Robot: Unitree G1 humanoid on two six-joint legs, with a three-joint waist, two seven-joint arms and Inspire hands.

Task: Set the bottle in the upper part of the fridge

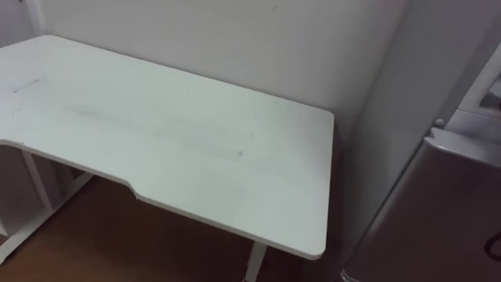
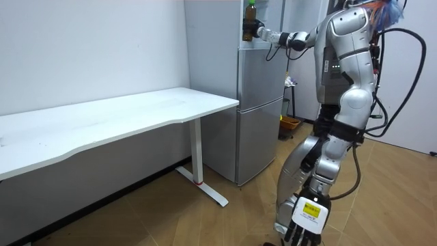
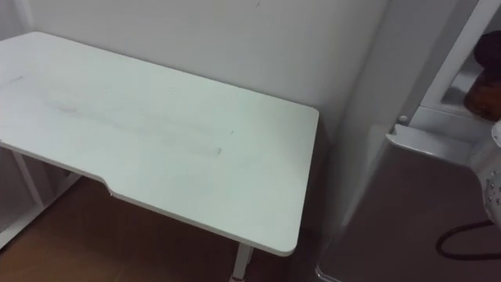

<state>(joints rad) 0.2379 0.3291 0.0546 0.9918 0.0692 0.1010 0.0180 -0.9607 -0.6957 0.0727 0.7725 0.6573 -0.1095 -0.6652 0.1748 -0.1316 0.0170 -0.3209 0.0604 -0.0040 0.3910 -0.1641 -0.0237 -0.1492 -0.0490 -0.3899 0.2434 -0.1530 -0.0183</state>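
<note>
Bottle held at the upper fridge.
Left eye view: white table, grey fridge to its right. Room view: right hand curled round the upright bottle, raised at the fridge's top; table well below that hand, toward the room view's left; left hand hanging low, fingers loose. Right eye view: brown blur in the upper compartment, not identifiable.

The room view's top cuts the fridge above the bottle.
</note>
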